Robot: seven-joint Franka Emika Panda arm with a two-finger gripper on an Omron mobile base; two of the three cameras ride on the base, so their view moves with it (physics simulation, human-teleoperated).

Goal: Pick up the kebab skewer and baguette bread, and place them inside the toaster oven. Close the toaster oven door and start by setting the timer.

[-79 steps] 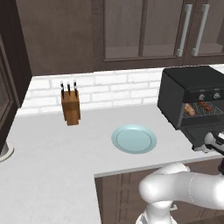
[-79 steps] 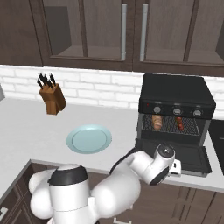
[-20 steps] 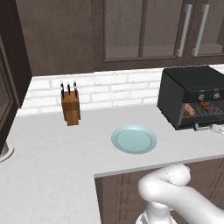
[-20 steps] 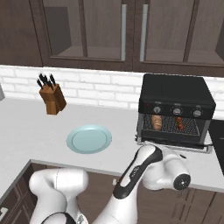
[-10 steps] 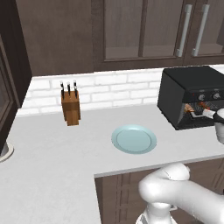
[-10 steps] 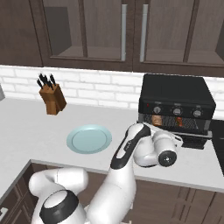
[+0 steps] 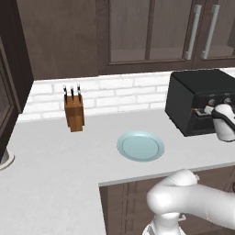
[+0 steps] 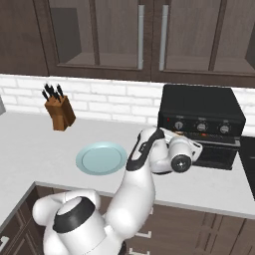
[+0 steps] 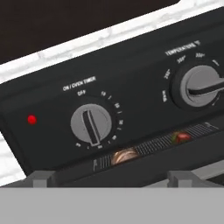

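Facing the matte black toaster oven (image 8: pixel 201 110), red lamp (image 9: pixel 31 119) lit, gripper (image 9: pixel 109 177) spread.

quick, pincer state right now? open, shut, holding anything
Pincer: open; its tips sit just in front of the toaster oven timer knob, with nothing visibly held.
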